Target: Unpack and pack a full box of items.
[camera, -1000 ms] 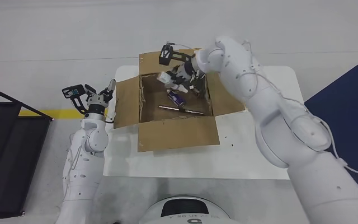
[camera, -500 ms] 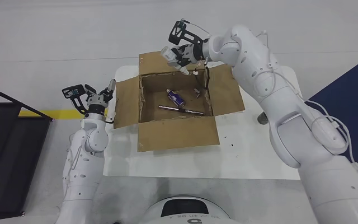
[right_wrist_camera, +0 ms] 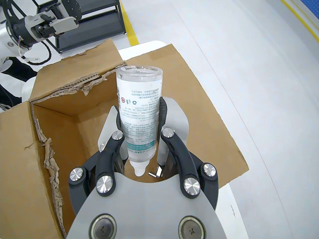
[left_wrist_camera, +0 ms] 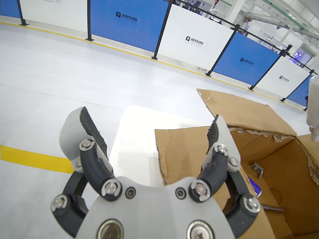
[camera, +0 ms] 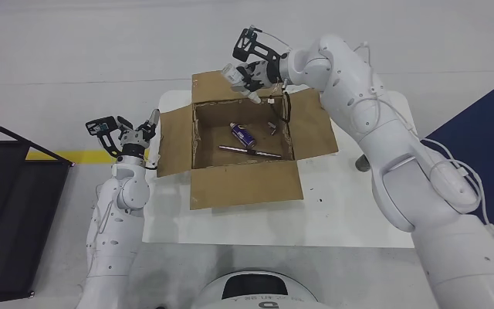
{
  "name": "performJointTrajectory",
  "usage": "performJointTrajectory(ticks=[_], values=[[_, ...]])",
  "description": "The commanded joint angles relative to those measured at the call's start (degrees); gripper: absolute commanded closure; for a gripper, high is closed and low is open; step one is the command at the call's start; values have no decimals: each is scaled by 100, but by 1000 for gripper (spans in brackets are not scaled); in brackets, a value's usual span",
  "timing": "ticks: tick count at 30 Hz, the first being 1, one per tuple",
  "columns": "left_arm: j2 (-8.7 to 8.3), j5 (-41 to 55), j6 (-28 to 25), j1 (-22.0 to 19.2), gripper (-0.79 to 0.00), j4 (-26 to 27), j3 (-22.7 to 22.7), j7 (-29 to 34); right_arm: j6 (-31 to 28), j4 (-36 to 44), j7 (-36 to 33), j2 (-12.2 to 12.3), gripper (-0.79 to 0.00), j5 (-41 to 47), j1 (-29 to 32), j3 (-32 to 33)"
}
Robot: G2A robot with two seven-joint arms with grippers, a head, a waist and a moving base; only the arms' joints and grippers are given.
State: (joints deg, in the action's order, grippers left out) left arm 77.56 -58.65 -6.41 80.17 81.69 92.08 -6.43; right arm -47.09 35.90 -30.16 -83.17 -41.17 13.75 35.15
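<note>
We see bright, even overhead light; soft shadow inside box (camera: 243, 185); pale sheen on floor (left_wrist_camera: 49, 63); fence (left_wrist_camera: 194, 40) bows near edges.

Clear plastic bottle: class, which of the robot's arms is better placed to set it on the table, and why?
Right. The right gripper is shut on the clear plastic bottle above the far flap of the brown cardboard box; the left gripper is open and empty, beside the left flap.
</note>
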Motion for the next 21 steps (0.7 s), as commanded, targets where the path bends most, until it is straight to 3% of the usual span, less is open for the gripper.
performJointTrajectory(ticks=[1, 4, 7, 10, 12, 21], values=[[0, -1, -1, 0, -785, 0, 0, 0, 0, 1, 0, 0, 0, 0, 0, 0], [0, -1, -1, 0, -785, 0, 0, 0, 9, 3, 55, 9, 0, 52, 34, 34], [0, -1, -1, 0, -785, 0, 0, 0, -368, -248, 142, 148, 0, 492, 36, 373], [0, -1, -1, 0, -785, 0, 0, 0, -1091, -626, 124, 361, 0, 1258, 36, 841], [0, -1, -1, 0, -785, 0, 0, 0, -1091, -526, -65, 520, 0, 1901, 151, 1105], [0, -1, -1, 0, -785, 0, 0, 0, -1091, 476, -1613, 1746, 0, 4318, 1340, 3013]])
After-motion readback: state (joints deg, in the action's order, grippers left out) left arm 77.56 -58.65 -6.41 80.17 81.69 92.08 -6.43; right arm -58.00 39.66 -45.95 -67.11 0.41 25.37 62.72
